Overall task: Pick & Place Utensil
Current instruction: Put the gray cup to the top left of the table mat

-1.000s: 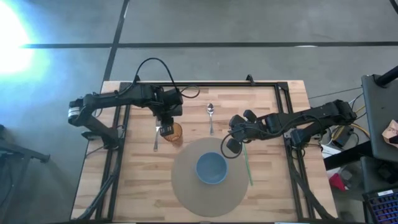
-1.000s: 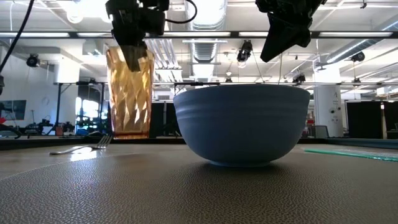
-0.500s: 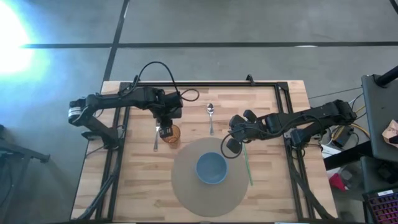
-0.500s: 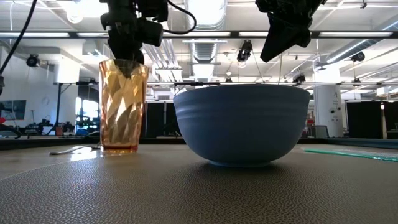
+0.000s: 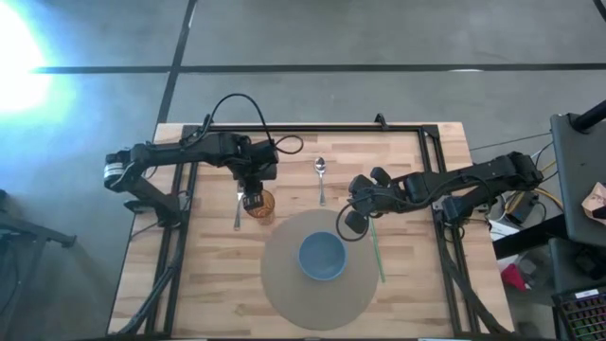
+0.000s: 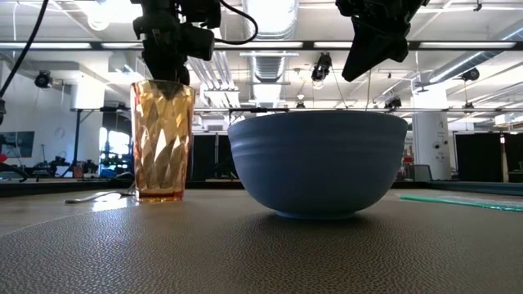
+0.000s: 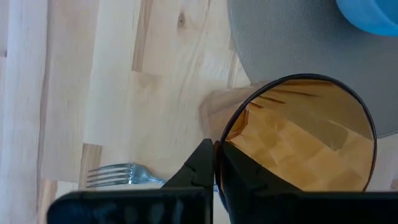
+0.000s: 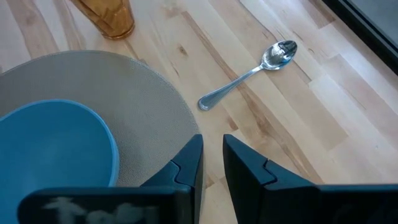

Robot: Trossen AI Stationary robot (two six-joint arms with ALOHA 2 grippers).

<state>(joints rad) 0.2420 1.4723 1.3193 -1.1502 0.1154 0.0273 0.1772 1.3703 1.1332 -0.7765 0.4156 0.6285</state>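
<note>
An amber faceted glass (image 6: 162, 139) stands upright with its base on the wood beside the far left edge of the round grey mat (image 5: 284, 289). My left gripper (image 7: 217, 168) comes down onto the glass's rim and is shut on it. A fork (image 5: 238, 210) lies just left of the glass, and a spoon (image 5: 321, 178) lies past the mat's far edge. My right gripper (image 8: 212, 155) hangs above the mat's far right edge, near a blue bowl (image 5: 323, 256). Its fingers stand a narrow gap apart with nothing between them. My left gripper pinches the glass's rim (image 7: 219, 144) on the side toward the fork, one finger inside the glass and one outside. The fingers come steeply from above, pointing down. The glass stands upright with its base (image 6: 159, 196) on the table.
A thin green stick (image 5: 377, 248) lies on the wood just right of the mat. The bowl sits in the mat's middle. Black frame rails (image 5: 180, 237) run along the table's left, right and far sides. Bare wood lies at the near left and near right.
My left gripper has come down with the amber glass and gone a little toward the table's left edge. The glass hung clear of the table and now stands on its base next to the fork. It has kept still over the last half second.
</note>
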